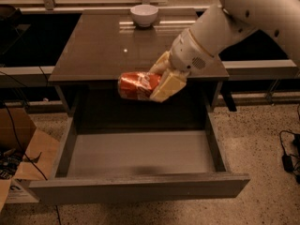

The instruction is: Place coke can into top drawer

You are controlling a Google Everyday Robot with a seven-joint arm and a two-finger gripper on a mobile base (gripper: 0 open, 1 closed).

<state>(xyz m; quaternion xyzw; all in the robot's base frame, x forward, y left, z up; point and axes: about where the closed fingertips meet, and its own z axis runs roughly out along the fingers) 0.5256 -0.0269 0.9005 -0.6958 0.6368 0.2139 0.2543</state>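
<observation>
Camera view: your robot's white arm reaches in from the right. Its cream two-finger gripper (158, 80) pinches the dented red-orange coke can (135, 85), which lies on its side in mid-air. The can hangs at the front edge of the brown-grey cabinet top (108, 50), above the rear of the wide grey top drawer (140, 153), which stands pulled open. A small white bowl (144, 14) sits at the back of the cabinet top. By this look, grasp and lift are done; lowering into the drawer and release are left to you.

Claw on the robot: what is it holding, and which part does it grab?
The claw holds the coke can, lying sideways, by the end nearest its arm, above the open top drawer.
</observation>
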